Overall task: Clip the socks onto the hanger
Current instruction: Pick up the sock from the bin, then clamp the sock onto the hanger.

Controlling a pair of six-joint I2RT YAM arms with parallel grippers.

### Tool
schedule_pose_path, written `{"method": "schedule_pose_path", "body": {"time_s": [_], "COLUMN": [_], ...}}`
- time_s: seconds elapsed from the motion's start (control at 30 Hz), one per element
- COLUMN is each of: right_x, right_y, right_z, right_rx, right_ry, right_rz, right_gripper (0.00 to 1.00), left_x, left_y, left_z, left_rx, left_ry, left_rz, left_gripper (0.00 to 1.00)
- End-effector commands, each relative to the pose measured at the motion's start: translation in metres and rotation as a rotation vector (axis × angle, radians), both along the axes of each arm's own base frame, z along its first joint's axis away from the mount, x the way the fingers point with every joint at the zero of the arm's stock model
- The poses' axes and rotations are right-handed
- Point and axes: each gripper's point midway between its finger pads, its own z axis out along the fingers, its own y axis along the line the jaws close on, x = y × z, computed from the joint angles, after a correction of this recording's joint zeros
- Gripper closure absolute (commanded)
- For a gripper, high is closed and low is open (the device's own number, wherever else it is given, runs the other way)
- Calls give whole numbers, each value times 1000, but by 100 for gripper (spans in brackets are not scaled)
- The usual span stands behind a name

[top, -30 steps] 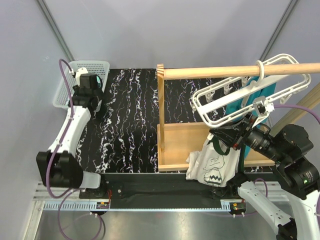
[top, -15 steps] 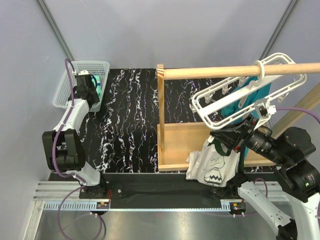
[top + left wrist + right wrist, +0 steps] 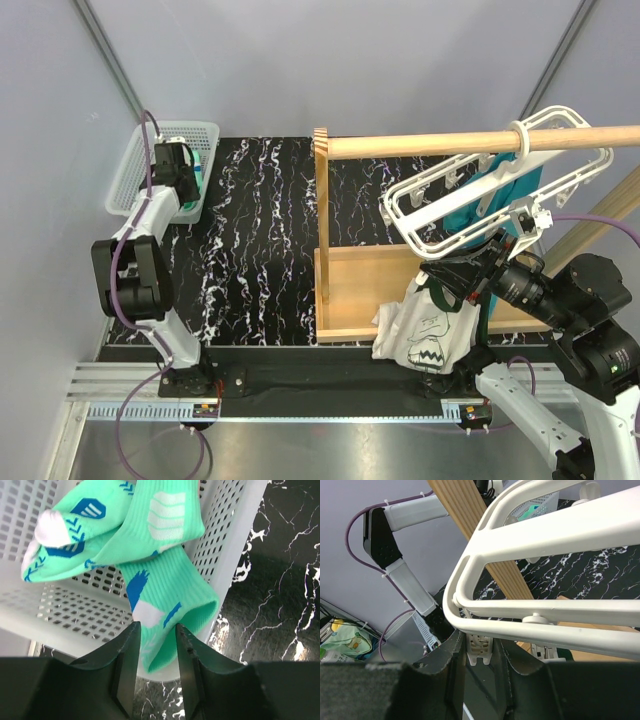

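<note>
Several mint-green socks with blue marks lie in a white mesh basket at the far left of the table. One sock hangs over the basket's rim. My left gripper has a finger on each side of its cuff and is closing on it; it also shows in the top view. The white frame hanger hangs by its ring from the wooden rod. My right gripper is shut on one small white clip under the hanger's frame.
A wooden rack with an upright post and a tray base carries the rod. A dark teal garment and a white printed T-shirt hang near my right arm. The tabletop is black marble.
My left arm's elbow has swung up and in toward the basket, and the gripper has come down at the basket's rim. The hanger's right end hardly moved. The right gripper kept its hold.
</note>
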Motion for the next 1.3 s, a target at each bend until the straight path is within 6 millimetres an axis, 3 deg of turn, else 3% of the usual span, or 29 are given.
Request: {"method": "schedule_pose_path", "body": {"time_s": [0.0,0.13,0.17,0.2,0.33,0.37,0.43,0.47,0.53,0.57,0.6,0.63,0.73,0.97,1.07,1.2,1.27], "right_x": [-5,-4,-3,-4,-3,-3,-2,-1,-1,0,0,2,1,1,0,2,3], "right_y": [0,0,0,0,0,1,3,3,4,5,5,5,5,3,2,2,2], "right_z": [6,5,5,5,5,5,3,2,3,3,3,3,5,5,4,1,3], "right_rx": [8,5,5,5,4,2,0,1,3,3,4,3,7,3,-2,-6,-1], "right_ry": [-9,-3,-3,-2,-3,0,8,11,9,9,6,8,-1,2,5,14,7], "right_rz": [13,11,10,11,11,14,22,22,26,26,28,26,23,16,11,5,3], "right_gripper": [100,100,100,100,100,100,100,100,100,100,100,100,100,100,100,100,100], "left_x": [20,19,19,17,5,-3,-16,-26,-41,-53,-65,-79,-105,-171,-190,-209,-218], "left_y": [2,-3,-4,-5,2,7,3,-1,-11,-18,-23,-28,-51,-104,-112,-139,-167], "left_z": [17,15,18,20,48,71,93,121,139,160,162,178,177,198,211,228,233], "left_rx": [8,-26,-33,-52,-95,-104,-131,-158,-195,-230,-248,-262,-338,-359,-397,-580,-740], "left_ry": [-50,-54,-59,-56,-119,-178,-220,-287,-324,-372,-358,-398,-382,-364,-395,-408,-391], "left_rz": [-40,-50,-51,-39,68,137,165,170,158,149,155,148,125,112,104,41,-35], "left_gripper": [63,79,86,100,100,100,100,100,100,100,100,100,100,100,100,100,100]}}
